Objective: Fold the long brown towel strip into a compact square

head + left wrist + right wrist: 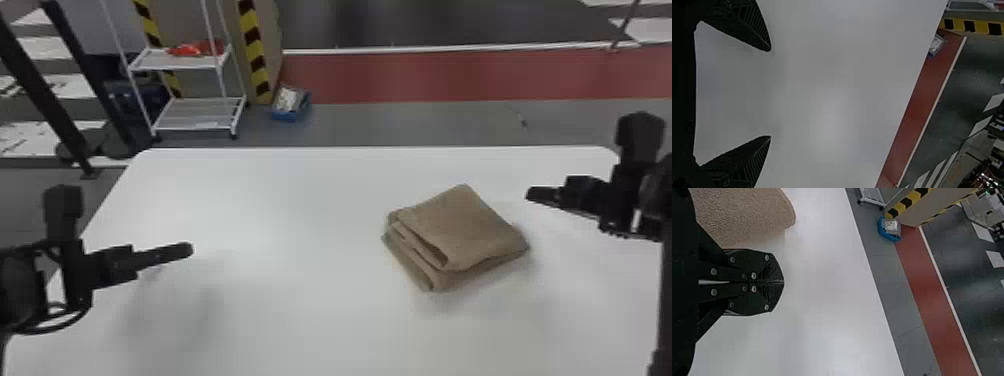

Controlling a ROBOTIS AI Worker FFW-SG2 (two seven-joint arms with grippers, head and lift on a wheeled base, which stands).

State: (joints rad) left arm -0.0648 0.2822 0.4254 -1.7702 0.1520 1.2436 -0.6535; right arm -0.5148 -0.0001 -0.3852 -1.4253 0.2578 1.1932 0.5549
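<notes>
In the head view the brown towel (457,230) lies right of centre on the white table (280,300), folded into a roughly square stack with several layers along its left edge. My right gripper (531,194) is beyond the towel's right side, apart from it. On the far left, over the table, is my left gripper (187,249), well away from the towel. The left wrist view has my left gripper (770,94) open with nothing between its fingers. In the right wrist view my right gripper (783,282) is shut and empty, beside the towel (750,213).
Past the table's far edge stand a white shelf cart (200,112) at the left and a striped box (262,55). Near them a blue bin (291,104) rests on the floor.
</notes>
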